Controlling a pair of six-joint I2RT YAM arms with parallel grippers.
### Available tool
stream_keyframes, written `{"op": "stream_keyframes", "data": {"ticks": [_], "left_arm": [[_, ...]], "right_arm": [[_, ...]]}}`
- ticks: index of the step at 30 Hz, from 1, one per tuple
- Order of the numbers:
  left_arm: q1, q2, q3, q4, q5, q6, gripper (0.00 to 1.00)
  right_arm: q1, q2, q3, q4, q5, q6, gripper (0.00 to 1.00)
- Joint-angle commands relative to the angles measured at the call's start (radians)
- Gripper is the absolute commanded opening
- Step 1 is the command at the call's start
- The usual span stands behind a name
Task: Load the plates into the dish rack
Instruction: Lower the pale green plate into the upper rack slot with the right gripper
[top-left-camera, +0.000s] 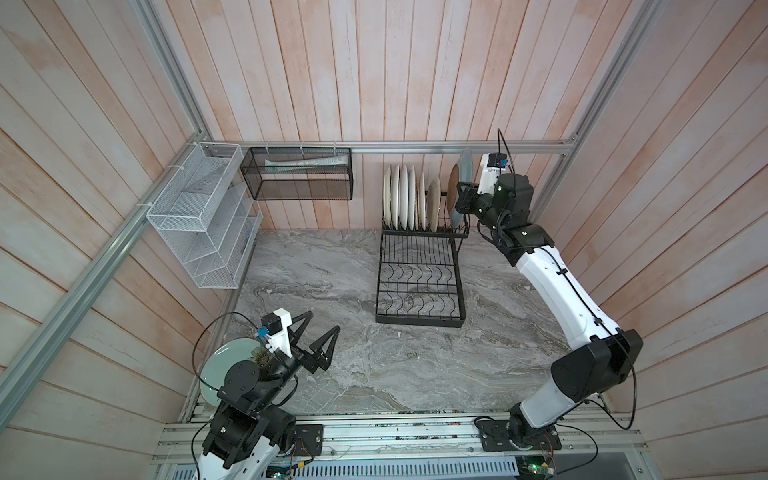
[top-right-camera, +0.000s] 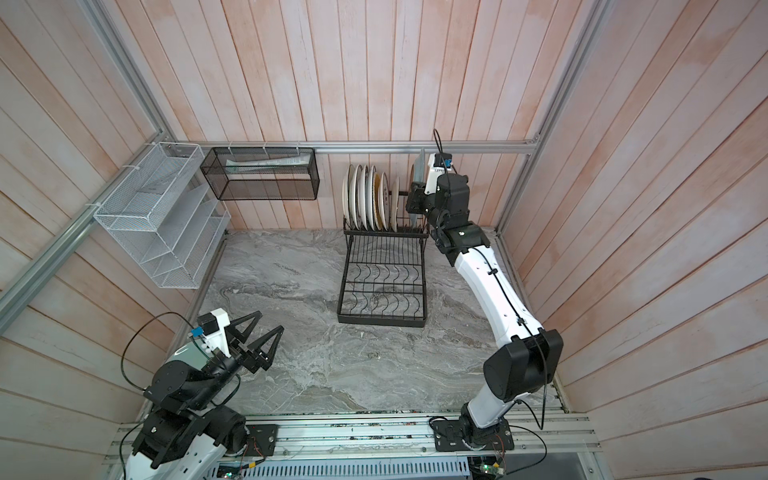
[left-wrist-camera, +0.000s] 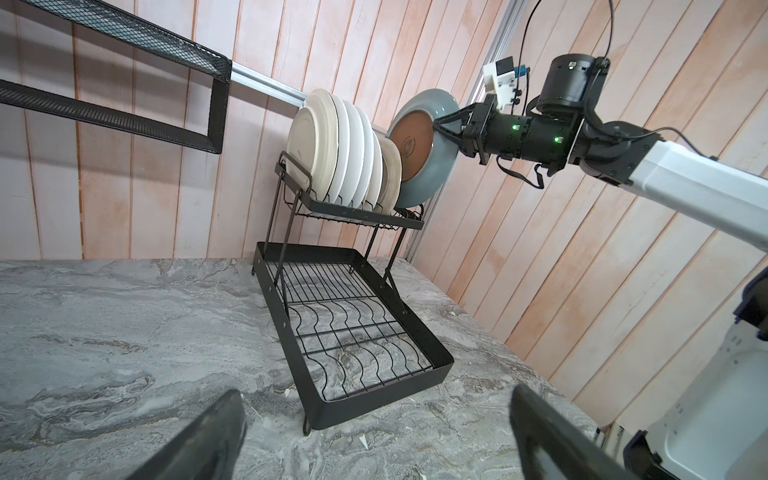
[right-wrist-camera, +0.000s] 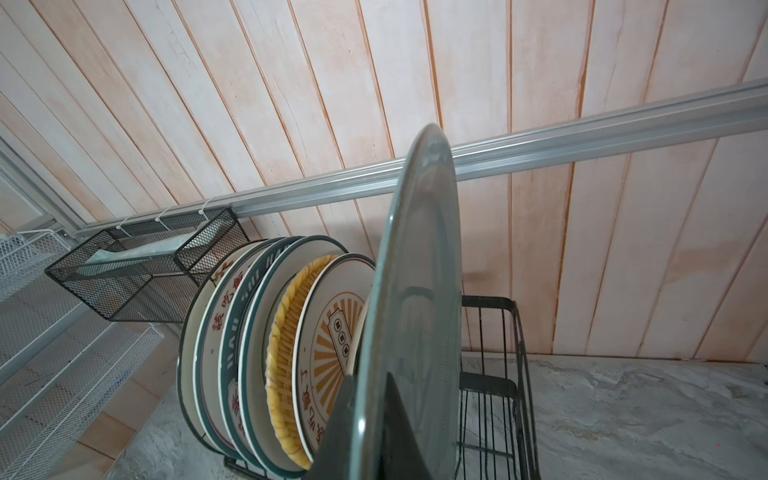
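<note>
Plates stand on edge in a close row in the upper tier of the dish rack. One more, a grey-blue plate, is pinched by its rim in the right fingers, which are closed tight on it at the open end of that row. Its lower edge is down at the tier's wires and its top tilts away from its neighbour; whether it sits in a slot I cannot tell.

To finish well, I would square it parallel to the row, let the edge settle between two wires, and release only once the rack bears the weight — glazed ware on thin black wire is likely to slide or knock the next plate.

It is glossy, with a bare brown foot underneath. The others show matte pale backs and printed faces, and there is a woven yellow plate among them.

The left fingers gape wide, holding nothing, above the grey marbled worktop — close to a pale green plate lying flat.
</note>
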Motion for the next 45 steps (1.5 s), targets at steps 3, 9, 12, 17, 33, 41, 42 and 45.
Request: {"op": "stream_keyframes", "data": {"ticks": [3,9,12,17,33,41,42,45], "left_arm": [[-0.004,0.022,-0.009,0.007,-0.003,-0.005,1.0],[-0.004,0.03,-0.011,0.008,0.006,-0.003,1.0],[-0.004,0.032,-0.01,0.007,0.006,-0.003,1.0],[-0.004,0.04,-0.009,0.007,0.004,-0.004,1.0],[-0.004,0.062,-0.006,0.006,0.007,-0.005,1.0],[-0.004,0.062,-0.006,0.005,0.008,-0.006,1.0],[-0.004,0.062,-0.006,0.006,0.009,-0.006,1.0],[-0.004,0.061,-0.005,0.003,0.008,-0.007,1.0]], "right_arm": [[-0.019,0.001,0.09,0.139,-0.073,0.04,0.0],[-0.036,0.049,0.128,0.127,-0.118,0.063,0.0],[-0.041,0.064,0.137,0.126,-0.128,0.064,0.0],[-0.053,0.088,0.156,0.116,-0.146,0.082,0.0],[-0.068,0.057,0.16,0.169,-0.157,0.131,0.0],[-0.068,0.06,0.158,0.173,-0.168,0.144,0.0],[-0.068,0.064,0.166,0.17,-0.173,0.146,0.0],[-0.068,0.073,0.178,0.151,-0.178,0.146,0.0]]}}
